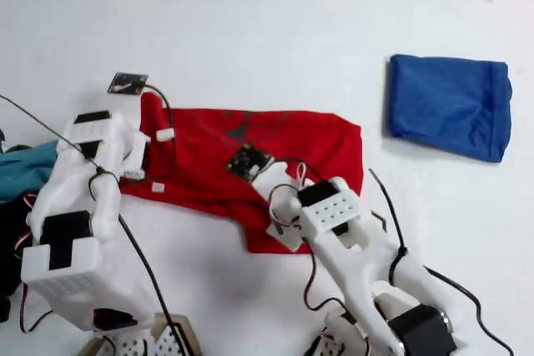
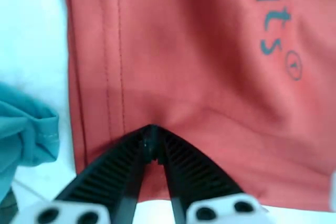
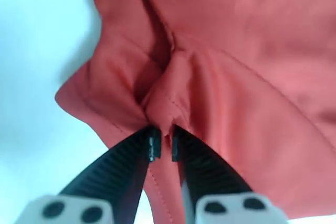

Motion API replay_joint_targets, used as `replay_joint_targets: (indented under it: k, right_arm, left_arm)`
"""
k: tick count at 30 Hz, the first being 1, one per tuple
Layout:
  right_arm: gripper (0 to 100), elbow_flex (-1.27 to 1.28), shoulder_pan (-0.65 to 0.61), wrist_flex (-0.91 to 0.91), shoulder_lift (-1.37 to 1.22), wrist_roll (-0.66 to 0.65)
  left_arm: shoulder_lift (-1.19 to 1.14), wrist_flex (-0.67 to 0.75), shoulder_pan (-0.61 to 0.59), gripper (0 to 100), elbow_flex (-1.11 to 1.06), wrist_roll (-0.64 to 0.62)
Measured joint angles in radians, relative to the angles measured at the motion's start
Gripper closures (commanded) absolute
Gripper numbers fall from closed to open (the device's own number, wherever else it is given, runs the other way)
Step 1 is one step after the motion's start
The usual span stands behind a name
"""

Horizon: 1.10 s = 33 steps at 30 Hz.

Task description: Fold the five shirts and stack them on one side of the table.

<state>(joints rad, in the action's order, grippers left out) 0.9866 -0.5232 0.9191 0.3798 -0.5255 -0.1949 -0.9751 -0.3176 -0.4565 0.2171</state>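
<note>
A red shirt (image 1: 250, 152) lies spread across the middle of the white table (image 1: 250, 31). My left gripper (image 1: 143, 174) sits at the shirt's left edge. In the left wrist view it (image 2: 151, 148) is shut on the red shirt (image 2: 199, 51) beside a stitched hem. My right gripper (image 1: 279, 224) is at the shirt's near edge. In the right wrist view it (image 3: 163, 148) is shut on a raised fold of the red shirt (image 3: 236, 51). A folded blue shirt (image 1: 450, 106) rests at the far right.
A crumpled teal shirt (image 1: 21, 168) lies at the table's left edge, beside the left arm, and shows in the left wrist view (image 2: 26, 135). A dark garment (image 1: 8, 239) lies just in front of it. Bare white table stretches along the back and front right.
</note>
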Motion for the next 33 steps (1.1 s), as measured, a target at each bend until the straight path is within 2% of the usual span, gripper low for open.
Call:
replay_joint_targets:
  k: [6,18,27,30,33]
  right_arm:
    - [88.5,0.0,0.002,0.0,0.002,0.0]
    - [88.2,-0.114,0.003,0.012,-0.002,0.104]
    - [88.3,-0.121,0.002,-0.02,-0.178,0.104]
    - [90.1,-0.124,0.002,-0.031,-0.192,0.104]
    - [98.8,-0.127,0.005,-0.032,-0.193,0.104]
  left_arm:
    - [0.0,0.0,0.0,97,0.0,0.0]
    - [0.0,0.0,0.0,97,0.0,0.0]
    - [0.0,0.0,0.0,97,0.0,0.0]
    - [0.0,0.0,0.0,97,0.0,0.0]
    - [0.0,0.0,0.0,97,0.0,0.0]
